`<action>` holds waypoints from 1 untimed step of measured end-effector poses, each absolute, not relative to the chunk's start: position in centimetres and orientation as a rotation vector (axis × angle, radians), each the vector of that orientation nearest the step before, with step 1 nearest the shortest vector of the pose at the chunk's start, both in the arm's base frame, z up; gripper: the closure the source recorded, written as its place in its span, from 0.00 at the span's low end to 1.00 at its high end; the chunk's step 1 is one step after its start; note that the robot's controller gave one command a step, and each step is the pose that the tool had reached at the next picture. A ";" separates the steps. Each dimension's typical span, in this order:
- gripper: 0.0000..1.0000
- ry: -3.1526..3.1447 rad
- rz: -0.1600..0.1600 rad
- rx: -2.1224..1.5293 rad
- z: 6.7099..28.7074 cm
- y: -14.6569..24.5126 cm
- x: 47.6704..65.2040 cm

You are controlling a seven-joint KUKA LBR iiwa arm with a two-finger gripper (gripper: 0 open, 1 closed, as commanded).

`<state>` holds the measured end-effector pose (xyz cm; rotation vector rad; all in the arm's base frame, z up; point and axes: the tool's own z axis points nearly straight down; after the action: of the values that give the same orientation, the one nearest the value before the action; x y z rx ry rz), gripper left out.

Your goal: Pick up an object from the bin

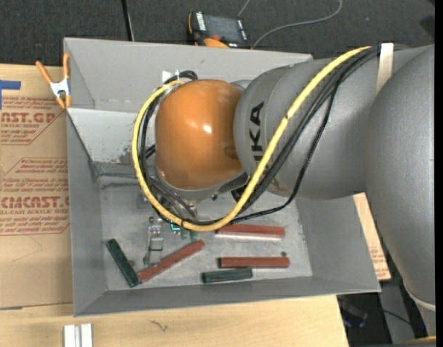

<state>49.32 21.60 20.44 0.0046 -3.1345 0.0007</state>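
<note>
My gripper [156, 240] reaches down from under the orange wrist cover into the front left part of the bin. Its tip stands by the lower left end of a long red-brown stick [170, 260] that lies slanted on the floor. A dark green bar [121, 262] lies to the left of the gripper, touching the stick's lower end. Nothing shows as held.
A red stick [251, 230] lies under the arm's cables to the right. A second red stick [254, 262] and a short dark green bar [226, 275] lie near the front wall. The arm covers the bin's middle and back.
</note>
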 end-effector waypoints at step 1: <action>0.00 -3.122 0.002 0.289 8.5 18.6 50.4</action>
<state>50.43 18.65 8.50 0.2885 -3.1222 0.0024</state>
